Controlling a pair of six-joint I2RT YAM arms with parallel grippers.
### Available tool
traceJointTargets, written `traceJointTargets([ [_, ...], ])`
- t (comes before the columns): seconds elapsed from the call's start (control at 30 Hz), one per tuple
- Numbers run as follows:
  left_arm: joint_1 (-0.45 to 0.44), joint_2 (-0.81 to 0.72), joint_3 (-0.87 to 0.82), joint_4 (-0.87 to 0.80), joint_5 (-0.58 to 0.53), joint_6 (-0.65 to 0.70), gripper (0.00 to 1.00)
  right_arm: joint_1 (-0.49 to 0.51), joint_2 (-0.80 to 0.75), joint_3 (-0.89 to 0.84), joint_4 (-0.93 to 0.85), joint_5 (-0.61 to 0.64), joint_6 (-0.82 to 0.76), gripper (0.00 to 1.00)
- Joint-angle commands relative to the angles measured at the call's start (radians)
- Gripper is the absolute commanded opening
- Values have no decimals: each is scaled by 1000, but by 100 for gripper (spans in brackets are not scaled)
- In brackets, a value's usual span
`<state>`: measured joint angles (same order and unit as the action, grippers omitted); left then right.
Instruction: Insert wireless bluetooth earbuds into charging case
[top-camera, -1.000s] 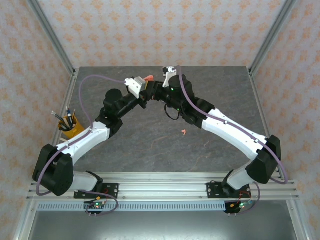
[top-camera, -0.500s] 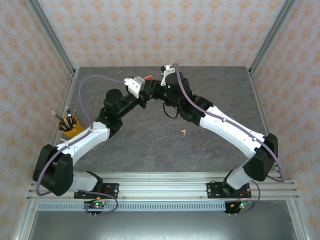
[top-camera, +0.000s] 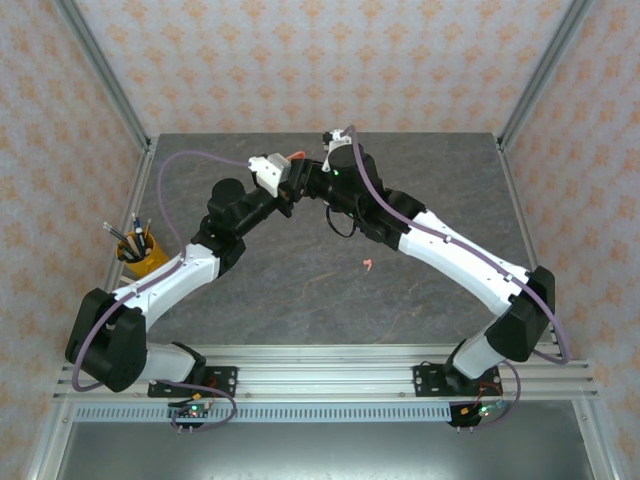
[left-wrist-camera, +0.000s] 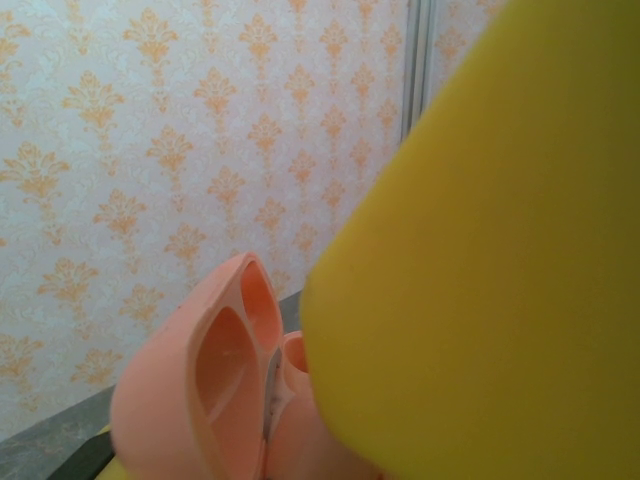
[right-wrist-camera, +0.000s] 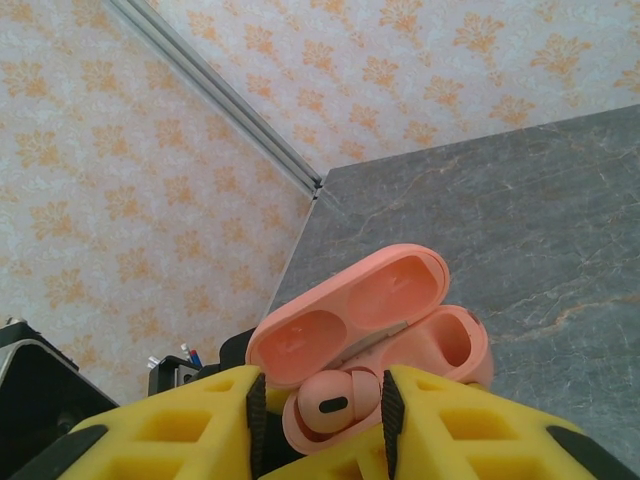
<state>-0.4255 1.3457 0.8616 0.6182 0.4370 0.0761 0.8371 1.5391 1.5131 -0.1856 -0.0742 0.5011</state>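
The coral-pink charging case (right-wrist-camera: 360, 318) is held up off the table with its lid open. My left gripper (top-camera: 287, 170) is shut on it, and one yellow finger (left-wrist-camera: 480, 250) looms beside the case (left-wrist-camera: 215, 390). A coral-pink earbud (right-wrist-camera: 335, 402) sits in the case's near socket; the far socket (right-wrist-camera: 448, 340) is empty. My right gripper (right-wrist-camera: 322, 410) stands open, one pad on each side of that earbud with a gap on the left side. In the top view it (top-camera: 316, 172) meets the case (top-camera: 297, 157) at the table's back middle. Another coral-pink earbud (top-camera: 367, 265) lies loose on the grey table.
A yellow cup of pens (top-camera: 140, 255) stands at the table's left edge. Metal frame posts (top-camera: 110, 85) and patterned walls close in the back and both sides. Both arms arch over the middle of the grey table (top-camera: 300, 290).
My right gripper's jaws have spread apart around the earbud in the case. The right wrist has edged slightly toward the case. The left arm and case have held still.
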Motion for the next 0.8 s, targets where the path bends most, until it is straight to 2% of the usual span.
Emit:
traceJointTargets([
  [0.0,-4,-38,9,130,5,-15,0,-2,18,15,-78,8,30,40],
  [0.2,-5,-49,-7,128,5,-13,0,-20,-12,29,-76,1,58,47],
  [0.47,-5,-59,-23,121,6,-17,0,-68,-146,-3,-123,36,65,52],
  [0.7,-5,-91,-34,94,17,-12,0,-144,-271,-128,-250,139,82,56],
  [0.77,-5,-104,-36,79,23,-12,0,-164,-296,-181,-297,190,101,61],
])
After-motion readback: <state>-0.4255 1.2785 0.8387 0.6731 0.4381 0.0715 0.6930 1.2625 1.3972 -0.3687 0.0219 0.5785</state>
